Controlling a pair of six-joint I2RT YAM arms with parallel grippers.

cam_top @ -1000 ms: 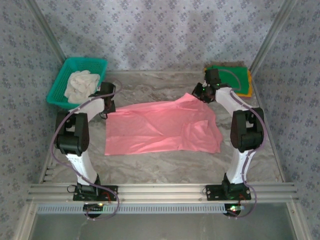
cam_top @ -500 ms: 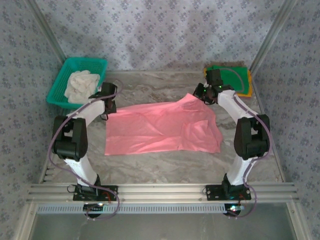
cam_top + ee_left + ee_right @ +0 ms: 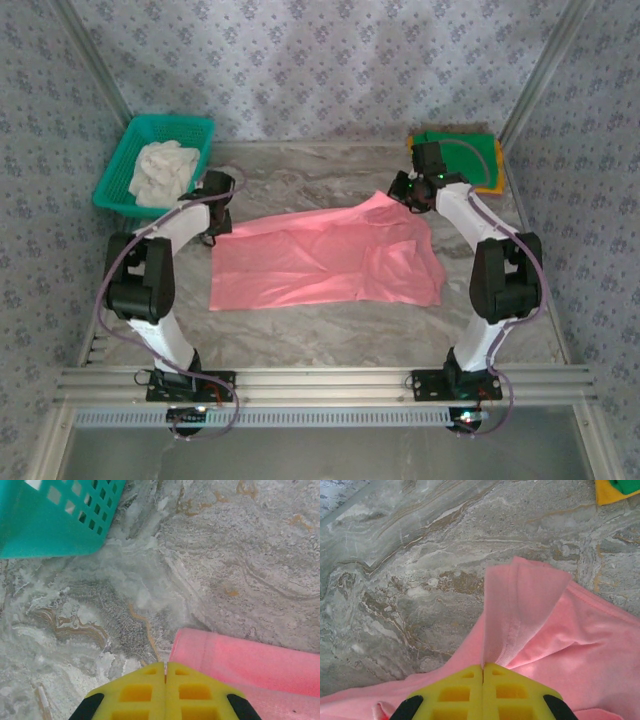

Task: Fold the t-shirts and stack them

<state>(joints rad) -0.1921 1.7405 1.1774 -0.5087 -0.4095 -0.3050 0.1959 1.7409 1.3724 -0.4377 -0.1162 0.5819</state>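
While both arms reached out low over the table, the right gripper (image 3: 483, 666) was pinched shut on a raised fold of the salmon-pink t-shirt (image 3: 320, 258), which lay spread mid-table. The left gripper (image 3: 165, 665) was closed at the shirt's far-left corner; whether it pinched cloth was unclear. Since a second earlier, both elbows had swung outward and the shirt's far edge ran straighter.

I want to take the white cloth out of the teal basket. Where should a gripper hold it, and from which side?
Probably pinch a raised crumpled fold on the white cloth, coming straight from above: the walls of the teal basket block a sideways approach.
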